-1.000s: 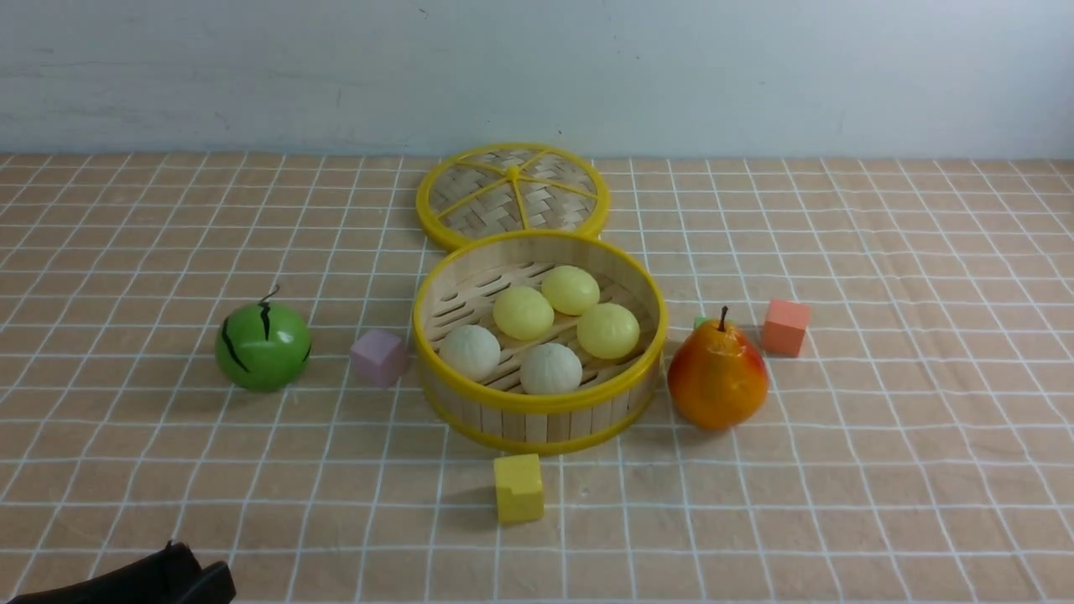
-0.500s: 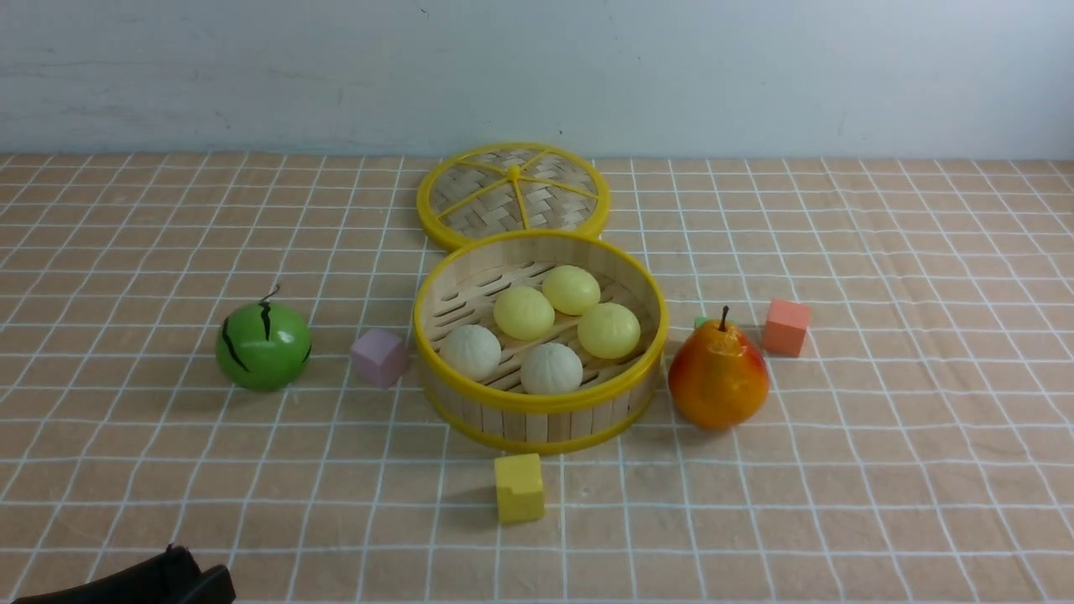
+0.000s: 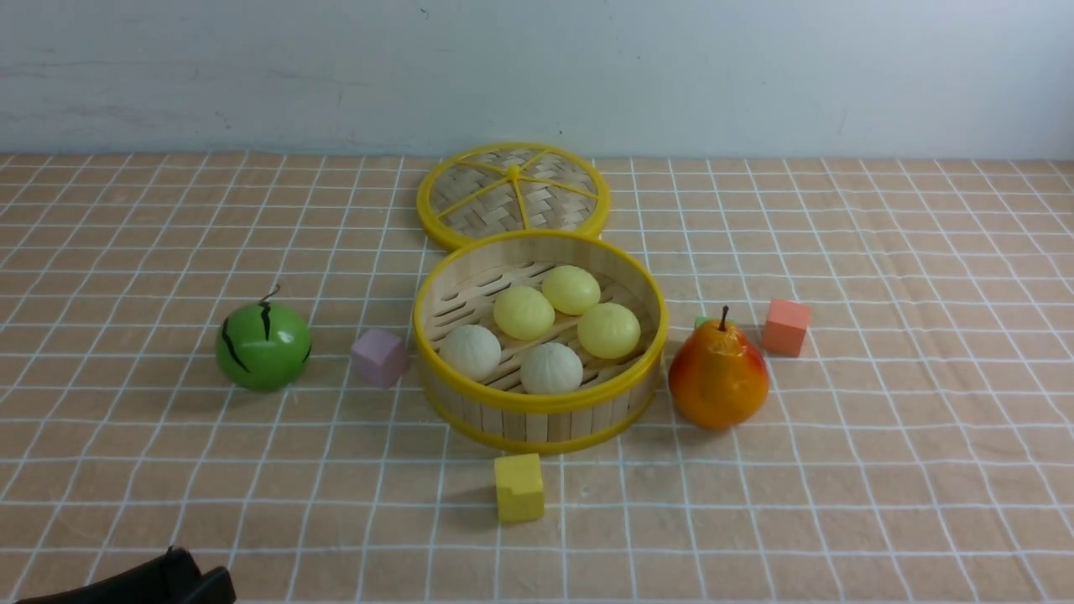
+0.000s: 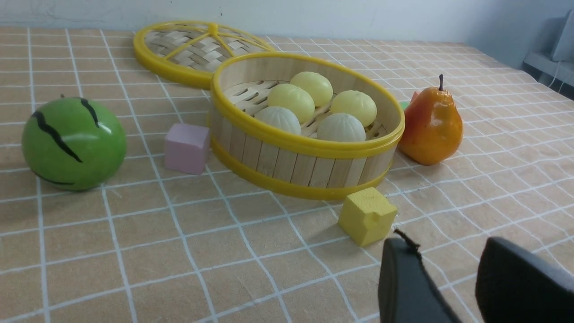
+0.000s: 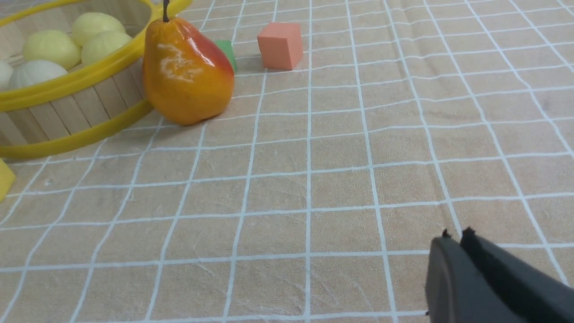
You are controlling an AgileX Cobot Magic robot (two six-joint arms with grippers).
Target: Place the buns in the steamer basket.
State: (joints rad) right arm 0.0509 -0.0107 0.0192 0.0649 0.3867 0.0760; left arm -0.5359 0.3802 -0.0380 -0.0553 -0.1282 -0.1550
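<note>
The steamer basket [image 3: 537, 404] stands mid-table, deep, with bamboo slats and yellow rims. Several buns lie inside it: two off-white ones [image 3: 470, 352] [image 3: 551, 368] at the front and three pale yellow ones [image 3: 523, 313] [image 3: 570, 289] [image 3: 608, 330] behind. The same buns [image 4: 291, 101] show in the basket [image 4: 305, 163] in the left wrist view. My left gripper [image 4: 448, 255] hovers open and empty near the table's front left, its tip [image 3: 201, 580] just showing. My right gripper [image 5: 456, 240] is shut on nothing, low over the cloth right of the basket [image 5: 67, 107].
The flat woven lid [image 3: 512, 193] lies behind the basket. A green striped ball [image 3: 263, 346] and pink cube [image 3: 379, 356] sit to its left, a yellow cube [image 3: 518, 486] in front, a pear [image 3: 718, 377], small green cube [image 3: 699, 321] and orange cube [image 3: 786, 327] to its right.
My left gripper's tip has stayed near the bottom edge of the front view. The buns, the basket and the other things have not moved.
</note>
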